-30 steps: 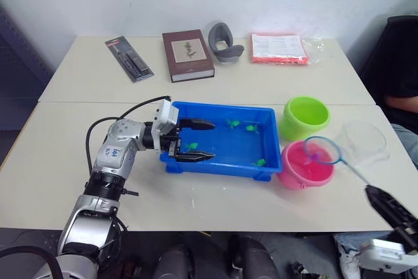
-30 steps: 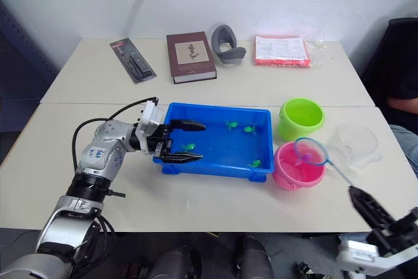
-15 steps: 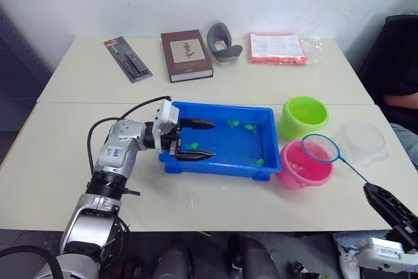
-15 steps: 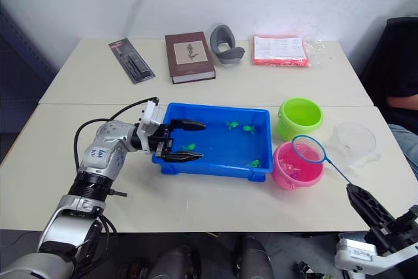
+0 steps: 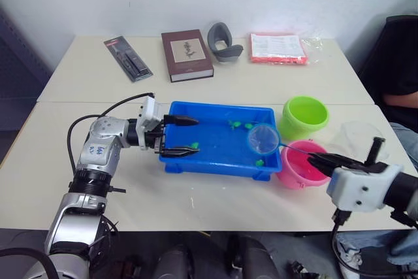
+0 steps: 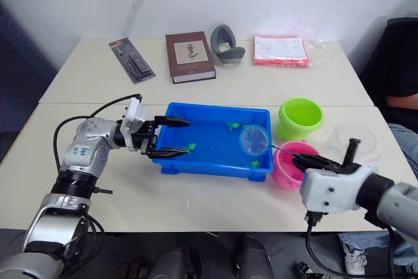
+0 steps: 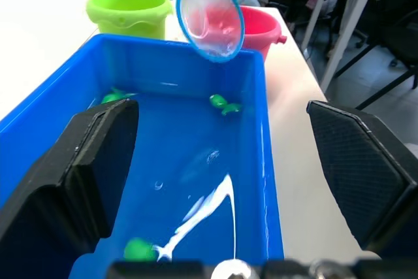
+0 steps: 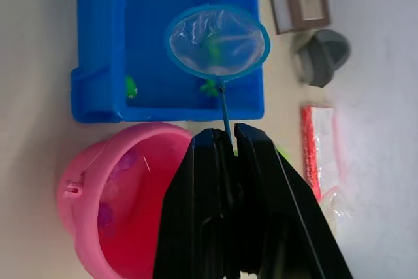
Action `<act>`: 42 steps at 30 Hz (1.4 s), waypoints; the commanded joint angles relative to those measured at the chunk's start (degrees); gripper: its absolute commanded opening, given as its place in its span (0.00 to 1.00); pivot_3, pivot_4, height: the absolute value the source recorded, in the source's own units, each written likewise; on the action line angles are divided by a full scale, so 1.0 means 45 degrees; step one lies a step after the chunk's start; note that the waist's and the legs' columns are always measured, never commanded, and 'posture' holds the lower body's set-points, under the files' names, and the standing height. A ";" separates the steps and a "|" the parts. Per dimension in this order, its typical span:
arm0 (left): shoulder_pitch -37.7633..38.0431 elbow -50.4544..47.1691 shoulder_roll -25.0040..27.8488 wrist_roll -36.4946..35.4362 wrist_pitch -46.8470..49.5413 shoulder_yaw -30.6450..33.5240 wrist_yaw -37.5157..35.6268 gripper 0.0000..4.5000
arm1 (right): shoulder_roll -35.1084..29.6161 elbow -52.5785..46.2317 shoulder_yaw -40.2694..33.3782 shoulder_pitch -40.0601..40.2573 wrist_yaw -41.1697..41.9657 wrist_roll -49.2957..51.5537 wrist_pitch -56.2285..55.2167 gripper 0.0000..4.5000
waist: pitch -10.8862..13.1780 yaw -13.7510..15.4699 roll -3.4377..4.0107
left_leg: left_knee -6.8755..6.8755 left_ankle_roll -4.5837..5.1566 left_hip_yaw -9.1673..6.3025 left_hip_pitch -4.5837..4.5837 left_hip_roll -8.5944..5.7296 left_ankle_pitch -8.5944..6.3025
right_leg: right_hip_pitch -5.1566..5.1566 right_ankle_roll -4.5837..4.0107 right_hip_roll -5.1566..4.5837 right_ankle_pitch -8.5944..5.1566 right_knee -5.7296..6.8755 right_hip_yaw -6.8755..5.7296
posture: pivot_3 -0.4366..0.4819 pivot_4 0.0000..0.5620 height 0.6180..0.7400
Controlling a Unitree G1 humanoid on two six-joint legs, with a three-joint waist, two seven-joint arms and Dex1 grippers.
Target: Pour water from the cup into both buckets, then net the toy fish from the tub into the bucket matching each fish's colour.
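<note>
Blue tub: on the near worktop, holding shallow water and several green toy fish, one near the left end, two at the far side, one at the near right corner under the net. Left gripper: at the tub's left end, fingers spread wide, reaching in over the rim, holding nothing. Right gripper: above the pink bucket, fingers closed on the thin handle of a small blue-rimmed net; the net hoop hangs over the tub's right end, with no fish seen in it. Pink bucket: just beside the tub's right end, a few magenta-pink fish inside. Lime green bucket: just behind the pink one, near the tub's far right corner. Clear cup: upright, to the right of both buckets. Far worktop: black packaged item, brown book, grey curved object, red-edged packet.
</note>
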 commanded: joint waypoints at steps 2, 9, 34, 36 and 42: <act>-0.0071 -0.0204 0.0113 0.0021 -0.0168 0.0243 -0.0004 0.99 | -0.1209 0.1370 0.2615 -0.2903 0.0708 -0.1210 0.0472 0.00 | 0.0001 0.0082 -0.0003 | 0.0002 0.0002 -0.0001 -0.0004 -0.0002 -0.0001 | 0.0002 0.0005 -0.0007 0.0003 -0.0016 -0.0007 | 0.48 0.27 1.00; -0.0026 -0.0067 -0.0093 0.0145 -0.0347 0.0204 0.0009 0.99 | -0.1328 0.3340 0.6150 -0.6904 0.2163 -0.3297 -0.1114 0.00 | 0.0002 0.0085 -0.0001 | -0.0003 0.0000 0.0002 -0.0033 0.0000 0.0000 | -0.0010 0.0009 -0.0006 0.0005 -0.0026 -0.0047 | 0.48 0.27 1.00; -0.0222 0.2463 -0.0575 0.0357 -0.2457 0.0542 -0.0659 0.99 | -0.0128 0.2412 0.6180 -0.8360 0.5758 -0.0755 0.3071 0.00 | 0.0002 0.0099 -0.0001 | 0.0019 -0.0012 -0.0035 -0.0062 0.0007 0.0006 | 0.0009 0.0023 -0.0022 0.0016 -0.0009 -0.0226 | 0.48 0.27 1.00; -0.0149 0.2393 -0.0555 0.0357 -0.2437 0.0560 -0.0601 0.99 | 0.0780 0.2142 0.5434 -0.8537 0.5204 0.0343 0.5403 0.00 | 0.0002 0.0093 -0.0001 | 0.0023 -0.0012 -0.0041 -0.0068 0.0006 0.0006 | 0.0006 0.0022 -0.0026 0.0016 -0.0002 -0.0231 | 0.48 0.27 1.00; 0.0036 0.2246 -0.0513 0.0347 -0.2416 0.0632 -0.0548 0.99 | 0.2385 0.1971 0.3177 -0.7723 0.4131 0.2432 0.8399 0.00 | 0.0002 0.0114 -0.0001 | 0.0037 -0.0013 -0.0086 -0.0106 0.0005 0.0006 | 0.0001 0.0020 -0.0035 0.0017 -0.0005 -0.0261 | 0.48 0.27 1.00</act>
